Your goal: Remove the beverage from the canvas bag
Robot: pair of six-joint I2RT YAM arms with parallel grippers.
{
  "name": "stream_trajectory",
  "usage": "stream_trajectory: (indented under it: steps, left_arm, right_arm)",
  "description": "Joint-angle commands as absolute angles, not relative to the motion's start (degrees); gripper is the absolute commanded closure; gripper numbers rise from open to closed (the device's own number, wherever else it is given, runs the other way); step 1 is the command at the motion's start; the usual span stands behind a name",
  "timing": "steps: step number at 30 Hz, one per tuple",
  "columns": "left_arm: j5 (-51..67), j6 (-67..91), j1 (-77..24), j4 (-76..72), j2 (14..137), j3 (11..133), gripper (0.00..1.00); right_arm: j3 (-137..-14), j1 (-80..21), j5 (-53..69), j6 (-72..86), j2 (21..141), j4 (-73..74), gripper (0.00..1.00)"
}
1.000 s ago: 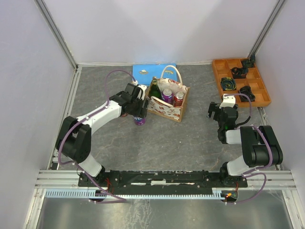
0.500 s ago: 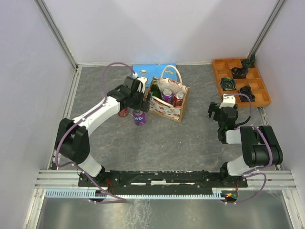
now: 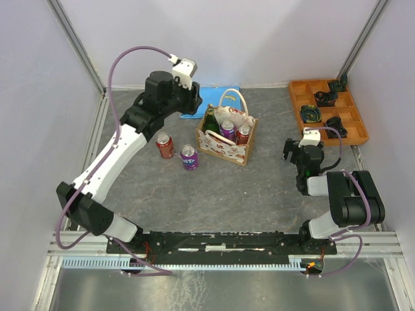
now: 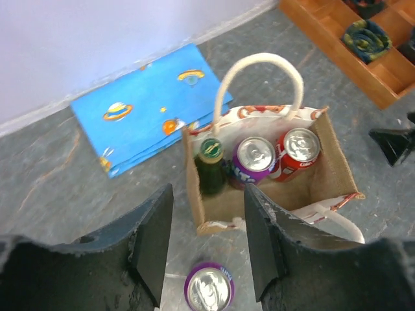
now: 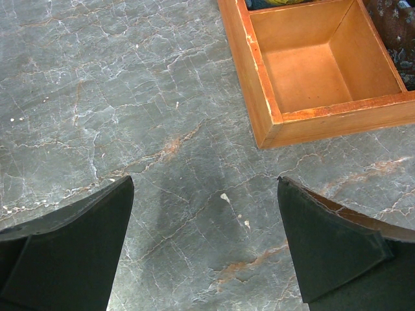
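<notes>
- Top view: my left gripper (image 3: 192, 105) hangs high over the far side of the table, just behind and to the left of the canvas bag (image 3: 227, 148).
- The bag stands upright with its mouth up. It holds a green bottle (image 3: 210, 121), a purple can (image 3: 227, 129) and a red can (image 3: 243, 134) in a row.
- A loose red can (image 3: 165, 146) and a loose purple can (image 3: 189, 157) stand on the table left of the bag.
- My right gripper (image 3: 290, 150) sits low, well to the right of the bag and near the orange tray (image 3: 294, 97). I judge the left arm the nearer.
- Left wrist view: the fingers (image 4: 152, 243) are spread with nothing between them.
- The bag lies ahead and below. The bottle is almost in line with the gap, and the two cans sit to its right.
- The bottle's long axis is vertical, cap toward the camera. One handle loop arches up at the bag's far side.
- A blue mat (image 4: 146, 116) lies flat beyond the bag.
- I judge the coming move to be a straight descent with the jaws on either side of the bottle neck, clear of the loop.
- Right wrist view: the fingers (image 5: 71, 246) are spread and empty over bare table, with the tray corner ahead.
</notes>
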State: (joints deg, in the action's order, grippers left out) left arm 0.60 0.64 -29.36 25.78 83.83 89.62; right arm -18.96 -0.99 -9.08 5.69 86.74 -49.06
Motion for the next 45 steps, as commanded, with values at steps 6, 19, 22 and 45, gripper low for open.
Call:
stream_trajectory:
  steps: [6,19,22,45]
  left_arm:
    - [31.37,-14.31,-30.30,16.79,98.40,95.40,0.71]
    - [48.13,-31.72,-32.51,15.77,106.40,95.86,0.40]
    - [48.27,-32.65,-32.61,16.15,108.85,96.54,0.15]
    - [43.34,-33.58,-34.16,11.59,120.44,101.23,0.19]
  right_arm:
    - [-20.21,-0.96,-8.88,5.03,86.54,-51.02,0.01]
    - [-20.21,-0.97,-8.88,5.05,86.53,-50.98,0.01]
    - [-20.21,-0.97,-8.88,5.07,86.53,-50.98,0.01]
    - [-20.21,-0.97,-8.88,5.03,86.50,-51.00,0.01]
